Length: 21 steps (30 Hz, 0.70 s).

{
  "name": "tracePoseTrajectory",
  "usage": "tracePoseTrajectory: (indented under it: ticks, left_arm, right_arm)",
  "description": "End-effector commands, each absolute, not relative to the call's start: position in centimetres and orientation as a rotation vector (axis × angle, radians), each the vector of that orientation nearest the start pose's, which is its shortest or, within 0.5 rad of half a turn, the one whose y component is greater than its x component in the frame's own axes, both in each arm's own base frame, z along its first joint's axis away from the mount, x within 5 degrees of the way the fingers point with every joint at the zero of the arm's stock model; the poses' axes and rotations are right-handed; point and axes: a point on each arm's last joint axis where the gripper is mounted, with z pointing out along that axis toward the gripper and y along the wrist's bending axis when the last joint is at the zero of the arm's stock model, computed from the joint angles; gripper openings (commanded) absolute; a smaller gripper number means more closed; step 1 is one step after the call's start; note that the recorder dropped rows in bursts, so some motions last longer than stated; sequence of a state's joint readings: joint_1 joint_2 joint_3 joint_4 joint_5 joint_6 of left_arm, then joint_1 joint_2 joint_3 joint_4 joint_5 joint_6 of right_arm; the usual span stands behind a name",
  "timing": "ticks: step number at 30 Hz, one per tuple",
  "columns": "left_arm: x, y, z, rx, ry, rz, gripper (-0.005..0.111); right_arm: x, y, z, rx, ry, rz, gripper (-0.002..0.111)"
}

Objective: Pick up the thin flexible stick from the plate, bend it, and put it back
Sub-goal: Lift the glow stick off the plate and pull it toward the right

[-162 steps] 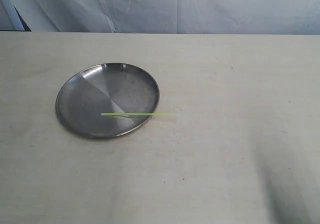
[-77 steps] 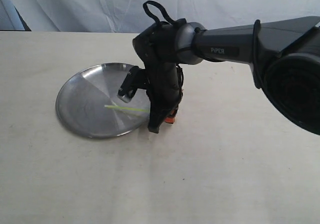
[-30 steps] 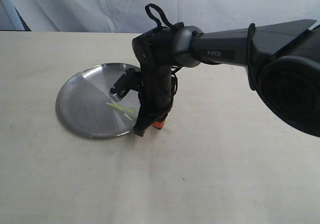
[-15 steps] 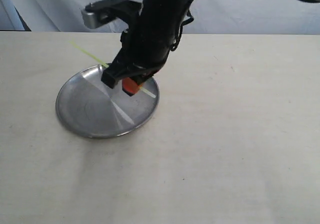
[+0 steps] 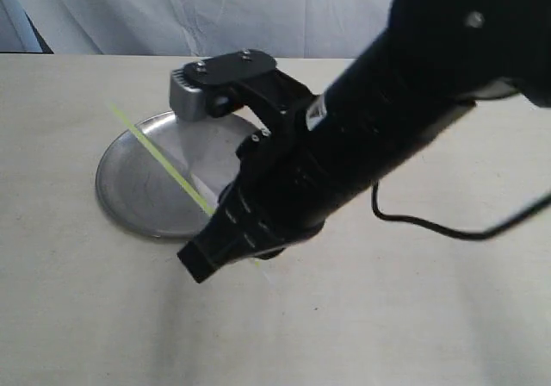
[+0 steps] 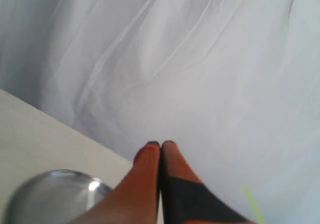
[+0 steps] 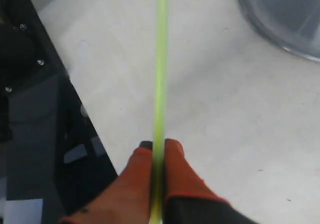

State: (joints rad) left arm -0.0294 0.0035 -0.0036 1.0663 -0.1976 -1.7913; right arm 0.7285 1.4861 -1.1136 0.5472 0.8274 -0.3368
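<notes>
The thin yellow-green stick (image 5: 159, 155) hangs tilted above the silver plate (image 5: 129, 179), with its far end past the plate's back left rim. Its near end disappears behind the black right arm (image 5: 344, 153), which hides that gripper's fingers in the exterior view. In the right wrist view the right gripper (image 7: 159, 145) is shut on the stick (image 7: 161, 59), which runs straight out past the orange fingertips; the plate (image 7: 285, 14) lies off to one side. The left gripper (image 6: 161, 144) is shut with nothing between its tips and faces the curtain. The plate's rim (image 6: 45, 194) and a bit of the stick (image 6: 252, 204) show beside it.
The beige table (image 5: 413, 317) carries only the plate. A white curtain (image 5: 258, 11) hangs behind the table. A dark machine body (image 7: 35, 109) stands close beside the right gripper in the right wrist view.
The right arm took the stick off the plate and lifted it. Over the last half second it swung nearer the camera and lower in the exterior view, and now covers the plate's right side.
</notes>
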Motion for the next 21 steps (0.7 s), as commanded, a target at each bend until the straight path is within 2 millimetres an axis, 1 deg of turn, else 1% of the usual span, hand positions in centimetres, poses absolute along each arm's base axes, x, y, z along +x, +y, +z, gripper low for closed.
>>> tracePoseTrajectory:
  ticks: [1,2,3,4,5,6,7,9,10,11,13,14,16,19,20,21]
  left_arm:
    - [4.3,-3.5,23.5,-0.185,1.289,-1.006,0.000]
    - [4.1,-4.2,23.3,-0.055,1.321,-0.959,0.000]
    - [4.1,-4.3,23.1,-0.008,1.340,-0.928,0.000]
    - [4.0,-4.5,23.1,0.038,1.356,-0.890,0.000]
    - [4.0,-4.5,23.2,0.038,1.354,-0.899,0.000]
    - [3.8,-4.7,23.3,0.045,1.343,-0.933,0.000]
    - [3.7,-4.8,23.4,0.036,1.333,-0.977,0.000]
    - [3.5,-5.0,23.8,-0.038,1.312,-1.149,0.000]
    - [3.2,-5.3,24.1,-0.067,1.305,-1.287,0.000]
    - [3.0,-5.5,24.2,-0.051,1.302,-1.322,0.000]
    - [2.4,-6.0,24.4,0.014,1.290,-1.412,0.000]
    - [1.9,-6.3,24.6,0.074,1.273,-1.460,0.000]
    - [1.2,-6.7,24.8,0.150,1.240,-1.527,0.000]
    - [1.1,-6.6,25.1,0.137,1.209,-1.557,0.000]
    - [1.2,-6.4,25.1,0.110,1.205,-1.552,0.000]
    - [1.7,-6.0,25.3,0.028,1.192,-1.545,0.000]
  right_arm:
    - [17.7,19.9,28.7,-0.815,2.408,0.806,-0.001]
    - [16.5,18.7,29.1,-0.783,2.374,0.808,-0.001]
    - [15.9,18.1,29.1,-0.786,2.364,0.804,-0.001]
    - [14.8,17.1,29.1,-0.781,2.353,0.807,-0.001]
    - [14.2,16.6,29.0,-0.778,2.348,0.809,-0.001]
    - [13.2,15.6,28.6,-0.777,2.343,0.811,-0.001]
    - [12.7,15.2,28.6,-0.775,2.331,0.814,-0.001]
    - [11.9,14.3,28.2,-0.762,2.306,0.813,-0.001]
    - [11.3,13.7,28.1,-0.730,2.268,0.824,-0.001]
    - [11.0,13.4,27.9,-0.726,2.261,0.831,-0.001]
    - [10.2,13.1,27.5,-0.795,2.238,0.845,-0.001]
    - [9.6,13.1,27.3,-0.881,2.209,0.858,-0.001]
    - [9.4,13.2,27.7,-0.906,2.169,0.899,-0.001]
    - [9.6,13.3,27.9,-0.866,2.145,0.907,-0.001]
    - [9.7,13.3,27.9,-0.861,2.141,0.905,-0.001]
    - [9.7,13.3,28.0,-0.856,2.139,0.905,-0.001]
